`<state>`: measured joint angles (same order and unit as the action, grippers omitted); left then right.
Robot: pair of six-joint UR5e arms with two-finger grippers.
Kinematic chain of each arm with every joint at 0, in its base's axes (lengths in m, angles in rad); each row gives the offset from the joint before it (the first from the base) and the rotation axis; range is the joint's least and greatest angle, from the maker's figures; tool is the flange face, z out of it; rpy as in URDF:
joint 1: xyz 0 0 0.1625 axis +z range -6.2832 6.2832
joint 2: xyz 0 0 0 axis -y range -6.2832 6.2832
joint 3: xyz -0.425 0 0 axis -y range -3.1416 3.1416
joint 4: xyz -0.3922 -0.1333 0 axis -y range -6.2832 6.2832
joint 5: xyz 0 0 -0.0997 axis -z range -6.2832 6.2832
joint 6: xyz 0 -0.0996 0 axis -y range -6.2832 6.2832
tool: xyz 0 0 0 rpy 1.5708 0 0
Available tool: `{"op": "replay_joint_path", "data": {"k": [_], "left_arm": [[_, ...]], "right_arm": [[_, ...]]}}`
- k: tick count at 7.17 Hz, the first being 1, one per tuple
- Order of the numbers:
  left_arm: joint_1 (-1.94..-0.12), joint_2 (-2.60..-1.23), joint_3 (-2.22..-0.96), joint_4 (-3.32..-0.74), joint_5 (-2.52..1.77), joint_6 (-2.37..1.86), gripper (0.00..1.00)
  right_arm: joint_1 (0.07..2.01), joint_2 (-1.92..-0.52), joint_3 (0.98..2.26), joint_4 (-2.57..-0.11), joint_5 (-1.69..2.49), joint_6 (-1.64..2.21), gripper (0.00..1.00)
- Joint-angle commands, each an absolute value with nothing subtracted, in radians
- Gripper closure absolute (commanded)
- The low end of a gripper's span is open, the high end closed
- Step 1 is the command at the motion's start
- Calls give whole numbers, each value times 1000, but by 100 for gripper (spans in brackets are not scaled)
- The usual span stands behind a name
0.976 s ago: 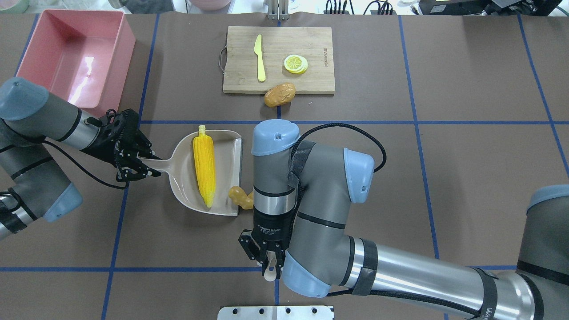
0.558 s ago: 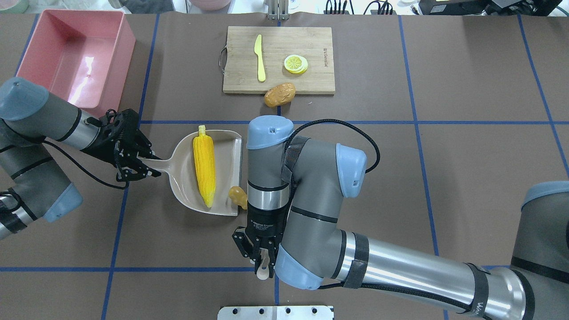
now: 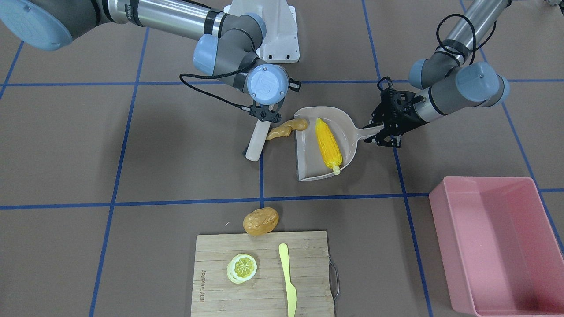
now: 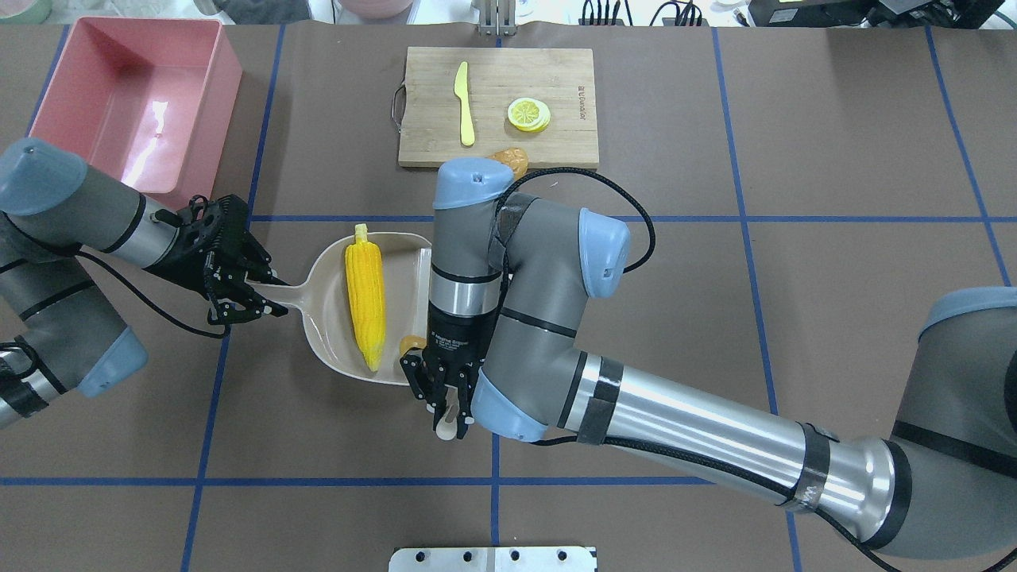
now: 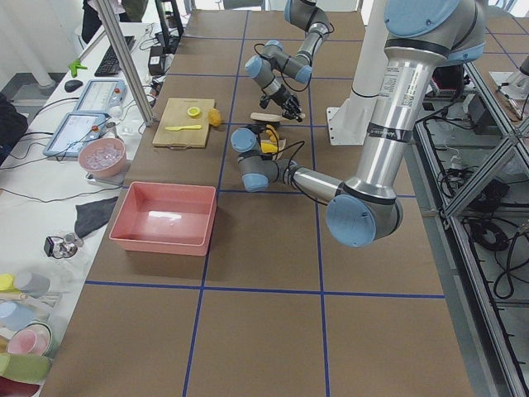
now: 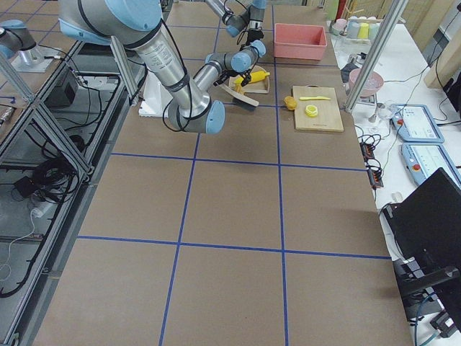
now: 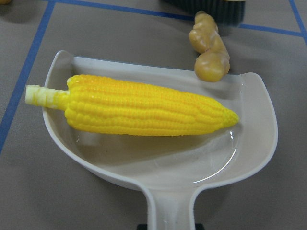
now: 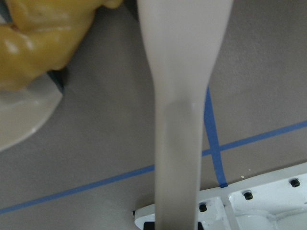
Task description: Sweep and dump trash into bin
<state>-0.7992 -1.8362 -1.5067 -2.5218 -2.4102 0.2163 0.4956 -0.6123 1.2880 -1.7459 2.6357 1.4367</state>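
– Where is the trash?
– The corn cob (image 4: pixel 365 306) lies crosswise in the dustpan (image 4: pixel 318 266), left of the bench's middle. The ginger root (image 3: pixel 286 128) is on the bench at the pan's open lip. The left wrist camera shows one end touching that lip.

– From overhead I hardly see the ginger.
– The right arm covers it there, and most of the potato (image 3: pixel 261 221) as well. The front camera shows both whole. The potato rests against the robot-side edge of the cutting board (image 3: pixel 308 259), which sits at the middle of the far edge and carries a lemon slice (image 3: pixel 242 267) and a toy knife (image 3: pixel 288 281).

– And the grippers?
– The left gripper (image 4: pixel 266 295) is clenched on the dustpan's handle. The right gripper (image 4: pixel 442 397) grasps the pale handle of a brush (image 3: pixel 255 141), whose head stands just beside the ginger, opposite the pan. Its dark bristles show at the top of the left wrist view. The right wrist view gives the handle, a blurred bit of ginger and the pan's edge.

– The bin?
– The pink bin (image 4: pixel 119 103) stands in the far left corner, well apart from the pan.
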Motion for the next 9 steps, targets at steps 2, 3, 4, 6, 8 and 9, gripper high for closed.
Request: {"op": "replay_joint_path", "data": {"k": [2, 3, 4, 6, 8, 9], "left_arm": [[-799, -1836, -1509, -2522, -2411, 216, 100], [-799, -1836, -1509, -2522, -2411, 216, 100], [-799, -1836, -1509, -2522, -2411, 216, 100], [-799, -1836, -1509, -2522, -2411, 216, 100], [-799, -1836, -1508, -2520, -2410, 216, 100], [-799, -1836, -1508, -2522, -2410, 216, 100]], "right_arm": [[557, -517, 1131, -1674, 2701, 1445, 100], [560, -497, 1120, -1672, 2703, 1448, 100], [558, -477, 1108, -1663, 2704, 1447, 100], [546, -433, 1056, -1616, 2706, 1451, 100], [548, -381, 955, -1472, 2704, 1532, 100], [552, -359, 934, -1465, 2707, 1543, 100]]}}
